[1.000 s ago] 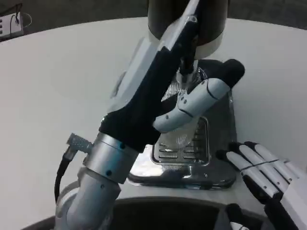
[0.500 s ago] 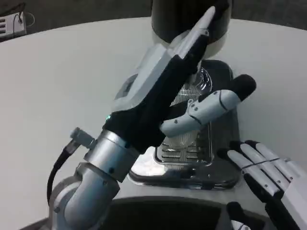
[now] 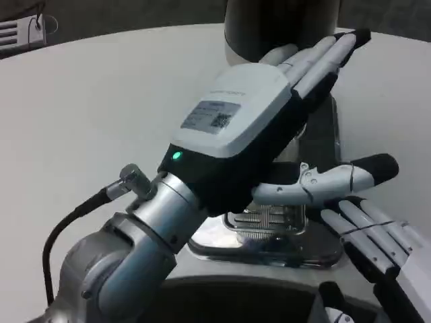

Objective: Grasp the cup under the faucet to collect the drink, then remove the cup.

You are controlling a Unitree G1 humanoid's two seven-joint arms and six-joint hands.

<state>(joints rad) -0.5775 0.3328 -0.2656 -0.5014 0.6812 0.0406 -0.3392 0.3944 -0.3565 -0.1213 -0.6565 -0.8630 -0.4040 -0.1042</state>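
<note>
1. Looking down, I see a white table (image 3: 87,121) with a smooth matte top and a curved far edge; beyond that edge, toward twelve o'clock, the floor is dark.
2. At the ten o'clock corner, past the table edge, lies a pale power strip (image 3: 20,31) with a cord looping off it.
3. The drink dispenser (image 3: 279,23) stands at about one o'clock, a dark rounded cylinder with a lighter band at its foot.
4. Below it, toward five o'clock, sits the drip tray (image 3: 269,222), shiny metal with a slotted grille and a rounded rim that mirrors the light.
5. My left hand (image 3: 269,114) hangs over the tray in front of the dispenser; its back is a flat white plate with a printed label, and a small green light glows near the wrist.
6. Its fingers (image 3: 316,57) lie straight and close together, pointing toward one o'clock, while the thumb (image 3: 337,180) sticks out toward three o'clock; nothing is held in it.
7. My left forearm (image 3: 135,235) is brushed silver, ringed, with a black cable (image 3: 64,225) curving off at eight o'clock.
8. My right hand (image 3: 377,245) rests at four o'clock, just beside the tray's right edge, fingers extended and lightly apart, holding nothing.
9. The cup I cannot make out; my left hand covers the spot under the faucet.
</note>
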